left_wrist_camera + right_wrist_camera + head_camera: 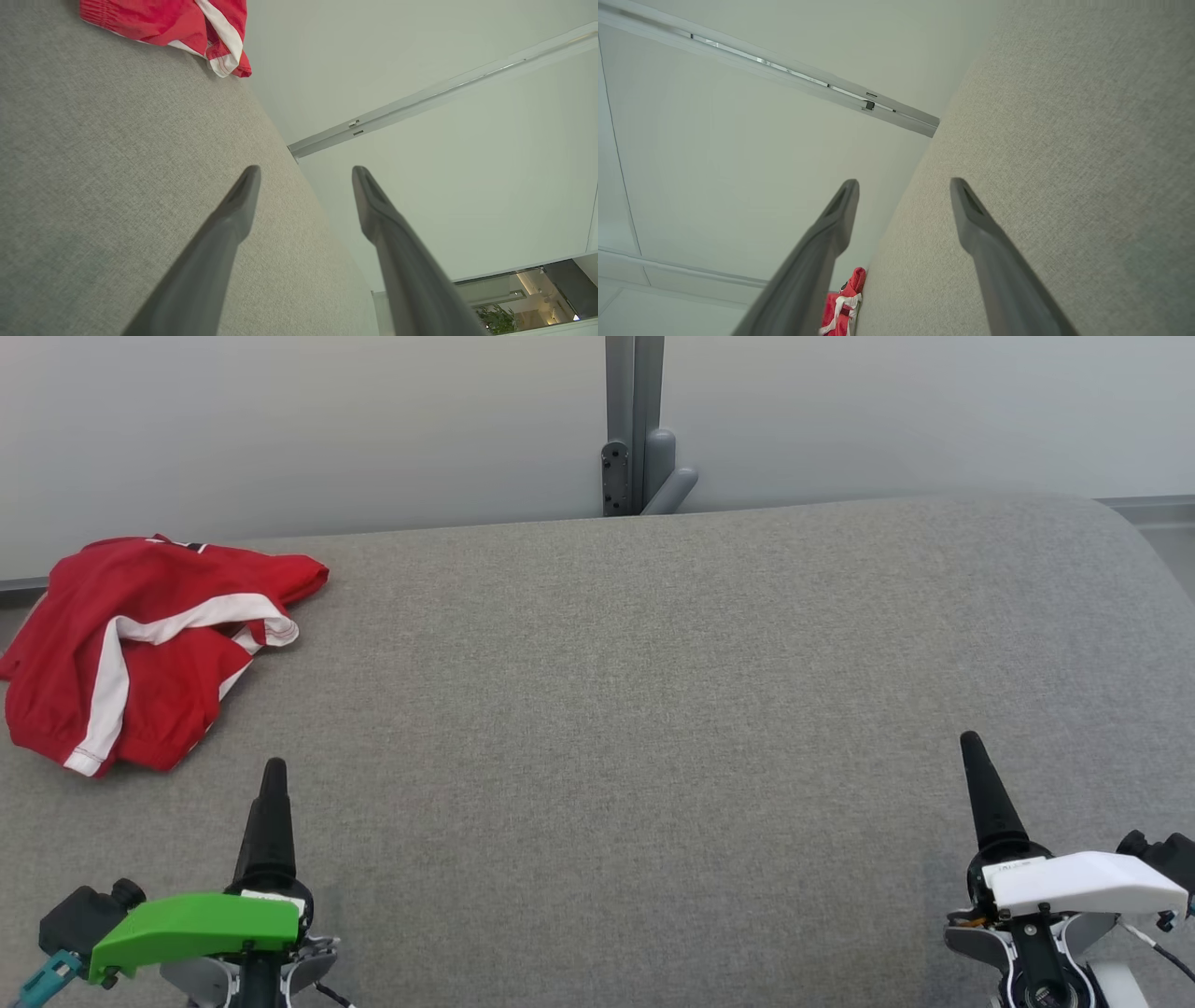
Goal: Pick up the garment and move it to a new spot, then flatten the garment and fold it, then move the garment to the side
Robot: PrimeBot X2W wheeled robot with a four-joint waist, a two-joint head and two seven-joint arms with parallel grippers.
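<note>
The garment (140,653) is red with white stripes and lies crumpled at the far left of the grey fabric surface (635,709). Its edge also shows in the left wrist view as the garment (182,23) and, small and low, in the right wrist view as the garment (843,303). My left gripper (274,770) hovers at the lower left, just below and right of the garment, apart from it. My left gripper (306,173) stands open with nothing between its fingers. My right gripper (971,742) sits at the lower right, far from the cloth, and my right gripper (903,185) is open and holds nothing.
A pale wall runs behind the surface, with a grey post and bracket (635,448) at the back centre. The surface's rounded far edge (1102,513) curves down at the right. Wide bare fabric lies between the two grippers.
</note>
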